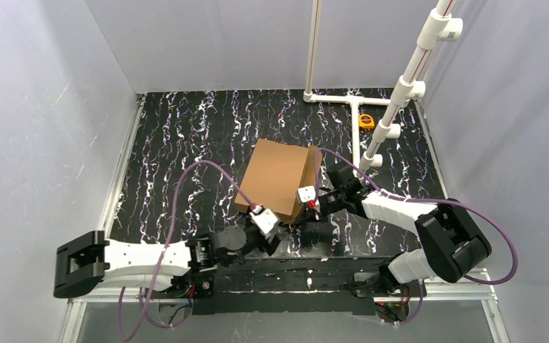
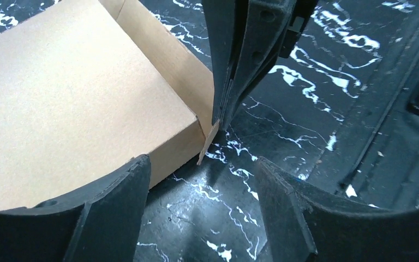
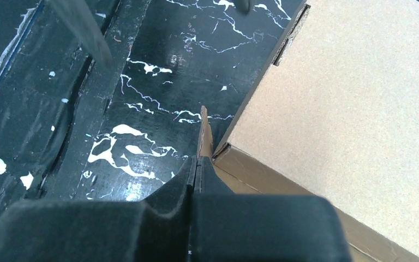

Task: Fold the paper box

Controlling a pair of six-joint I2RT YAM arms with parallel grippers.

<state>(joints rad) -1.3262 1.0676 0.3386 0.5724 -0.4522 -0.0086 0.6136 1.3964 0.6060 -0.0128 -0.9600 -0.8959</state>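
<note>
One black marbled desk point(image 1: 186, 143) carries the paper box point(image 1: 277, 175), lid down, lying just ahead of both our hands. Our left hand point(image 2: 202, 169) stands spread beside its near corner, gripping nothing. Our right hand point(image 3: 197, 164) is pressed together, pinching the small corner tab point(image 3: 204, 131).

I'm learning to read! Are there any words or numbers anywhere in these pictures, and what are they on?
None can be read.
The plain brown cardboard box shows no print in any view.
The small yellow round object by the white pipes is too small to read.
</note>
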